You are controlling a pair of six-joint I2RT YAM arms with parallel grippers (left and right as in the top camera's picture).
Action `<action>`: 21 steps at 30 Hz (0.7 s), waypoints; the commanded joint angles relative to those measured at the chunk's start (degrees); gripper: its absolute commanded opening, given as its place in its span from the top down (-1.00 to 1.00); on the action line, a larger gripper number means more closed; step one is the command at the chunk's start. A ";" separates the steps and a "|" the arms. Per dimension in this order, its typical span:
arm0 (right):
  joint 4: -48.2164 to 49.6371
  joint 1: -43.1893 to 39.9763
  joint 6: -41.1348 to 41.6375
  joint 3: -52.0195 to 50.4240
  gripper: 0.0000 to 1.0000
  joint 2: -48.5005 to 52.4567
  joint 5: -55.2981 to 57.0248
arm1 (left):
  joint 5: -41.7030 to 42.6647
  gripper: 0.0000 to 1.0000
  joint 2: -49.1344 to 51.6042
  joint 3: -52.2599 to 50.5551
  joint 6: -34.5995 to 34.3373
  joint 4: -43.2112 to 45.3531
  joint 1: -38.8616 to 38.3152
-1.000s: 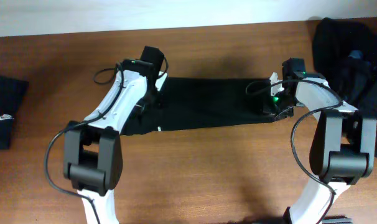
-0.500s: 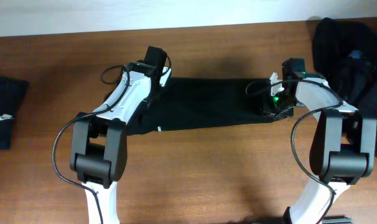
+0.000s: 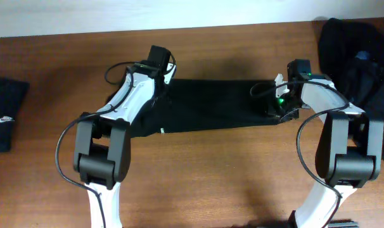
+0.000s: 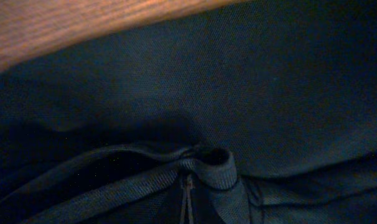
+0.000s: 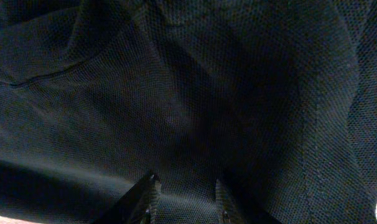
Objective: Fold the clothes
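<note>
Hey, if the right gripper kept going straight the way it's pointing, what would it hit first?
The black garment: its fabric fills the view just ahead of the right gripper, with cloth between the fingers. The table probably lies right beneath, though depth is unclear.

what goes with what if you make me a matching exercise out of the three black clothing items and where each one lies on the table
Things:
1. spread-out garment
2. garment with white logo
3. crumpled heap

Places on the table, as the overhead view shows it:
a. top right corner
b. left edge
c. middle, lying flat

Pairs: 1-c, 2-b, 3-a
</note>
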 commanded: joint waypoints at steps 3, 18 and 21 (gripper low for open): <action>-0.26 -0.39 -0.31 -3.32 0.20 3.74 6.34 | -0.28 0.96 1.25 2.38 -0.17 -0.42 -0.04; 0.20 -0.39 -0.31 -3.32 -0.11 3.74 6.34 | -3.21 0.83 -7.45 11.02 -4.94 -22.18 0.92; 0.17 -0.39 -0.31 -3.32 -0.13 3.74 6.32 | -6.75 0.81 -7.39 5.99 -8.22 -21.40 1.38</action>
